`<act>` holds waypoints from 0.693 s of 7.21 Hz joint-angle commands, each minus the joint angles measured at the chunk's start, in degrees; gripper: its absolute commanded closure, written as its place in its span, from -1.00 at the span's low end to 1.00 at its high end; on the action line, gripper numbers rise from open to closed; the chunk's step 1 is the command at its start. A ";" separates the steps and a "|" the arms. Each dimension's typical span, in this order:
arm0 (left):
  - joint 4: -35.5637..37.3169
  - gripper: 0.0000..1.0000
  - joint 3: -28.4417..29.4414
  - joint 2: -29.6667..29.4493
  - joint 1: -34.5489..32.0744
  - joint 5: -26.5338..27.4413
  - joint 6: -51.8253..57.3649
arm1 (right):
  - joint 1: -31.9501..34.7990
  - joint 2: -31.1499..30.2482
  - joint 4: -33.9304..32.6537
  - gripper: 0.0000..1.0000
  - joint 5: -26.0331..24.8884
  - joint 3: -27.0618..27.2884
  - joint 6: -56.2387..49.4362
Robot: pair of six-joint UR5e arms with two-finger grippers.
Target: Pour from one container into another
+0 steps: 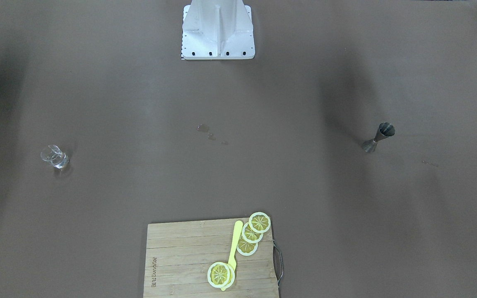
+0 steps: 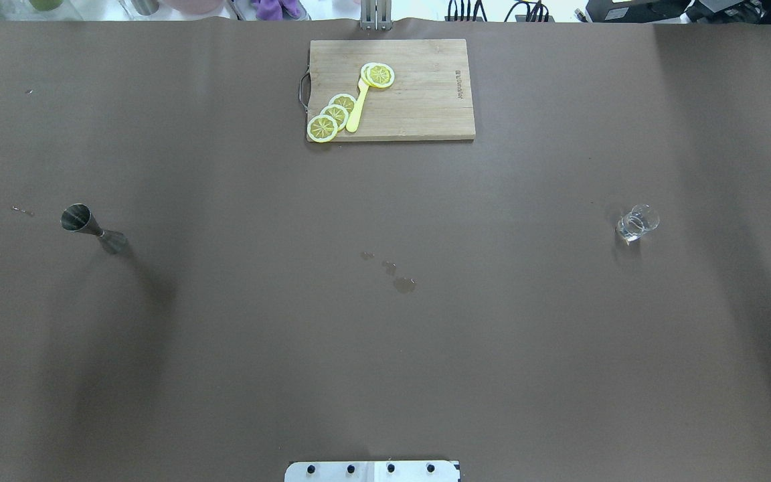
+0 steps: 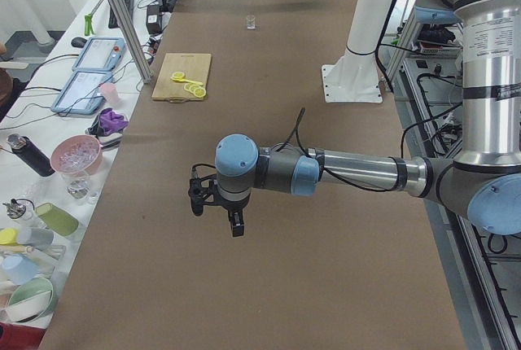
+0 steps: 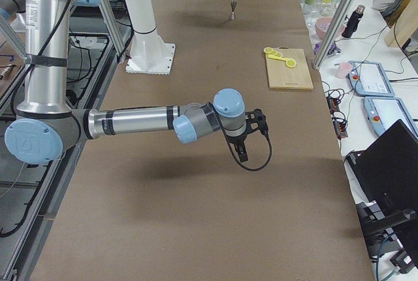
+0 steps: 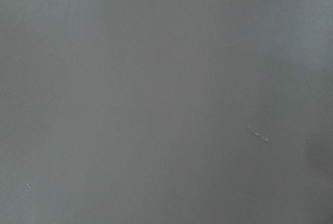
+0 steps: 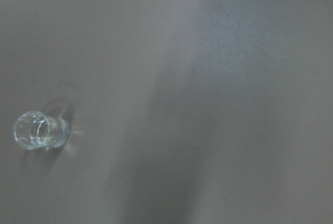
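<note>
The silver tubular left arm [image 3: 358, 172] and right arm [image 4: 130, 122] are wearing light-blue joint caps [image 3: 237, 155], trailing black cables [image 4: 268, 151], and flanking a white bolted base [image 1: 218, 41].

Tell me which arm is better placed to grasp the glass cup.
Right, probably. The glass cup stands on the robot's right side and shows in the right wrist view; the jigger stands on its left.
</note>
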 commanded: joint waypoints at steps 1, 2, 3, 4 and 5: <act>0.90 -0.99 -1.13 -0.32 2.95 0.30 -2.43 | -3.42 1.73 0.35 -1.00 -0.22 0.01 -1.90; 6.13 -0.99 -1.92 -3.02 4.54 0.13 -5.24 | -3.86 2.52 2.52 -1.00 -0.49 -0.95 -5.83; 10.01 -0.98 -4.88 -7.40 11.17 0.74 -6.14 | -4.13 2.53 5.07 -1.00 -0.49 -2.26 -7.79; 17.01 -0.98 -8.05 -9.18 12.63 1.79 -8.67 | -4.30 2.53 8.75 -1.00 -0.40 -4.89 -10.85; 17.43 -0.98 -9.47 -12.16 12.82 1.80 -13.91 | -4.31 2.53 11.40 -1.00 -0.14 -6.74 -12.27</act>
